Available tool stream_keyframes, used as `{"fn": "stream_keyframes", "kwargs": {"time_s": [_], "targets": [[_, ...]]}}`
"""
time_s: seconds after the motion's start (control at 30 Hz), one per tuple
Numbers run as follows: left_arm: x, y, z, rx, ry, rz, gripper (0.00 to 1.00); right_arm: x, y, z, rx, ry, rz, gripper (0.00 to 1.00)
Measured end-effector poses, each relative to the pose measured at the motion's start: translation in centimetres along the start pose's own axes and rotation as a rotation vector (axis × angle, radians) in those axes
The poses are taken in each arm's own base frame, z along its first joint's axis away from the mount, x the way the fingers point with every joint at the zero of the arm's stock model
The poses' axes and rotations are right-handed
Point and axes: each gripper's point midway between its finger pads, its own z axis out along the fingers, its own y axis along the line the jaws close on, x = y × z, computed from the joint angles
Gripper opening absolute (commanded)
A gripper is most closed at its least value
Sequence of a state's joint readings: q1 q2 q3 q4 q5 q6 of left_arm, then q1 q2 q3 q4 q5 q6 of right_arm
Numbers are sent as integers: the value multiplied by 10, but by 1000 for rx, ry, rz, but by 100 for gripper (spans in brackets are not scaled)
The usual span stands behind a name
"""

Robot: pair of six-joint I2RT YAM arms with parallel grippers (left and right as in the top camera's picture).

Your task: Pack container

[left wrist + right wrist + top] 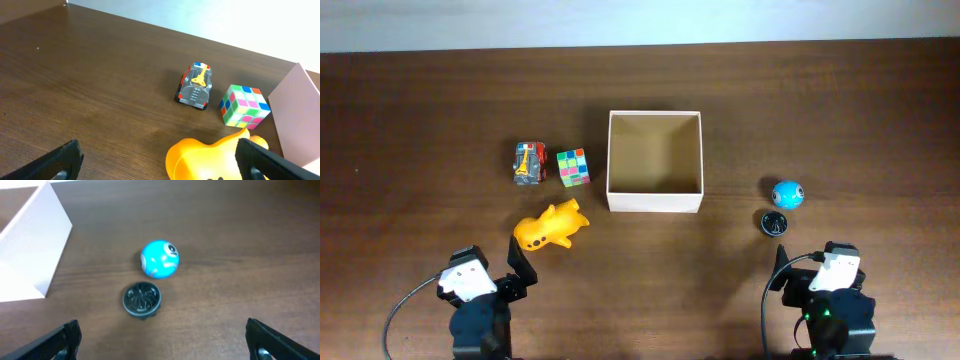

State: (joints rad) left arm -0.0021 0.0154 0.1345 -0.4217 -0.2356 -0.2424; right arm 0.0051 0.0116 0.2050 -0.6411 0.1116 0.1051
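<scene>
The container [655,203], a square shallow box with white walls and a tan inside, stands mid-table; its wall shows in the left wrist view [295,110] and the right wrist view [35,255]. Left of it are a toy car [529,163] [195,86], a colour cube [572,167] [244,105] and a yellow duck-like toy [552,227] [210,157]. Right of it are a blue ball [787,194] [159,259] and a dark round cap [775,222] [142,299]. My left gripper [518,262] [160,167] is open, the yellow toy on the table beyond its fingers. My right gripper [800,262] [162,347] is open and empty, just short of the cap.
The table [440,110] is dark brown wood with a pale wall strip along its far edge. Both arm bases sit at the near edge.
</scene>
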Motion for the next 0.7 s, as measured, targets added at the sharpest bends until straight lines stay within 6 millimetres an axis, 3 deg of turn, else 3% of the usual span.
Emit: {"fn": "stream_keyframes", "kwargs": {"time_s": [0.23,0.43,0.57,0.7], "targets": [[0,-9,0,53,2,-2,99,-10,29,-3,-166,-37,2,98],[-5,-14,-1,69,17,0,99,-8,40,-4,-229,-13,0,99],[-35,-19,-6,62,28,2,99,-16,41,-7,-230,46,1,99],[-79,-31,-1,54,59,9,99,-49,41,-15,-206,117,0,99]]}}
